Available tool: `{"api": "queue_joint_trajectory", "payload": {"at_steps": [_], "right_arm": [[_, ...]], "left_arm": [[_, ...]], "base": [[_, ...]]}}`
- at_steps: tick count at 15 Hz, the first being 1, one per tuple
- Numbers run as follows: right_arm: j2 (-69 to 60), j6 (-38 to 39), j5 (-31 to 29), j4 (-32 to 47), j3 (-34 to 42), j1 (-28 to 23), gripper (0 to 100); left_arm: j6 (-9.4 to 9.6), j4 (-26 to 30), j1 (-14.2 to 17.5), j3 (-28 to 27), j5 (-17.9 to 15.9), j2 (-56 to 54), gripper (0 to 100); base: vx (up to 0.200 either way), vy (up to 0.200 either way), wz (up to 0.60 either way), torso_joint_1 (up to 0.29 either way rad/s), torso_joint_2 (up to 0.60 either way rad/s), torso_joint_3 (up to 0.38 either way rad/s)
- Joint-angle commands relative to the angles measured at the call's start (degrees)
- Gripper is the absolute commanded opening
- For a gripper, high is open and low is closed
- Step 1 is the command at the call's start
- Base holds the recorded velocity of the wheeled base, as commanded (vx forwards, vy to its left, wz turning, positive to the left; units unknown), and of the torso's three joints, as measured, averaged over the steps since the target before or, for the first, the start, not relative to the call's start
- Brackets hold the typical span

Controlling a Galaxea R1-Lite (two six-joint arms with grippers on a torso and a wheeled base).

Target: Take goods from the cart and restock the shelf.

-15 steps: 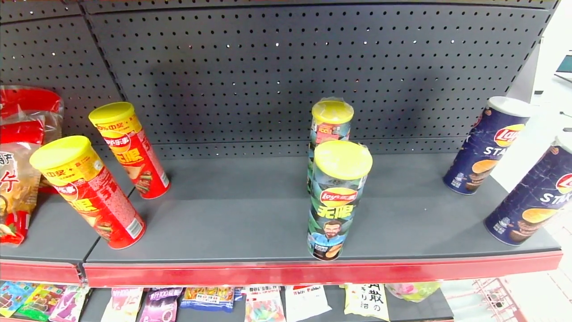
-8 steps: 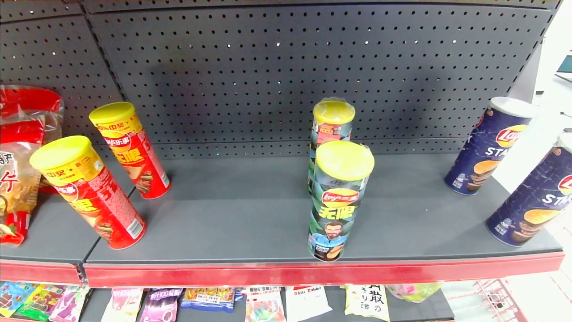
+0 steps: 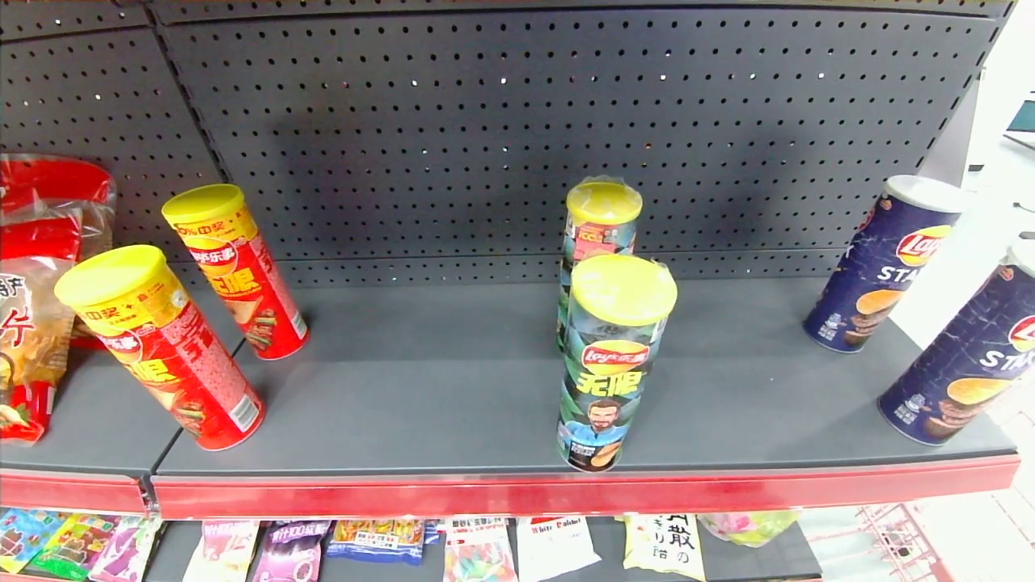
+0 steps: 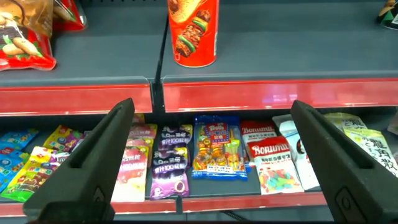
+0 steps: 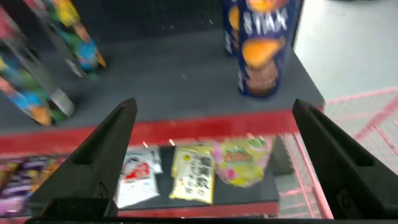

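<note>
The grey shelf [image 3: 453,404] with a red front edge carries two red chip cans [image 3: 162,347] at the left, two teal cans with yellow lids [image 3: 614,364] in the middle and two dark blue cans [image 3: 885,263] at the right. My left gripper [image 4: 208,180] is open and holds nothing; it faces the shelf front below a red can [image 4: 194,31]. Open and empty too, my right gripper [image 5: 211,174] hangs in front of the shelf's right end, with a blue can [image 5: 264,50] and a teal can [image 5: 37,81] beyond it.
Red snack bags [image 3: 32,299] stand at the shelf's far left. The lower shelf is lined with small sweet bags [image 3: 477,550] [image 4: 214,149]. A pink wire frame [image 3: 897,541] shows low at the right, past the shelf end. A wide bare gap lies between the red and teal cans.
The head view has shifted by a few pixels. The cans on the shelf stand as before.
</note>
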Motion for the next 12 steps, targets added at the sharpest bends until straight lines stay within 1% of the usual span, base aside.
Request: {"api": "queue_joint_trajectory", "payload": {"at_steps": [1, 2, 3, 6, 9, 12], "right_arm": [[33.4, 4.1, -1.3, 2.0, -16.0, 15.4, 100], [38.7, 5.0, -2.4, 0.9, -16.5, 15.9, 100], [45.1, 4.9, -2.5, -2.4, -16.8, 17.3, 100], [54.9, 4.1, -4.1, -9.2, -17.2, 22.9, 100], [60.3, 2.7, -4.7, -9.8, -17.7, 25.7, 100], [64.2, 2.6, -5.5, -10.3, -19.2, 27.3, 100]], "left_arm": [[-0.01, 0.0, 0.0, 0.0, 0.0, 0.1, 100], [-0.01, 0.0, 0.0, 0.0, 0.0, 0.1, 100], [-0.01, 0.0, 0.0, 0.0, 0.0, 0.1, 100], [-0.01, 0.0, 0.0, 0.0, 0.0, 0.1, 100], [-0.01, 0.0, 0.0, 0.0, 0.0, 0.1, 100], [-0.01, 0.0, 0.0, 0.0, 0.0, 0.1, 100]], "base": [[0.0, 0.0, 0.0, 0.0, 0.0, 0.0], [0.0, 0.0, 0.0, 0.0, 0.0, 0.0], [0.0, 0.0, 0.0, 0.0, 0.0, 0.0], [0.0, 0.0, 0.0, 0.0, 0.0, 0.0], [0.0, 0.0, 0.0, 0.0, 0.0, 0.0], [0.0, 0.0, 0.0, 0.0, 0.0, 0.0]]}}
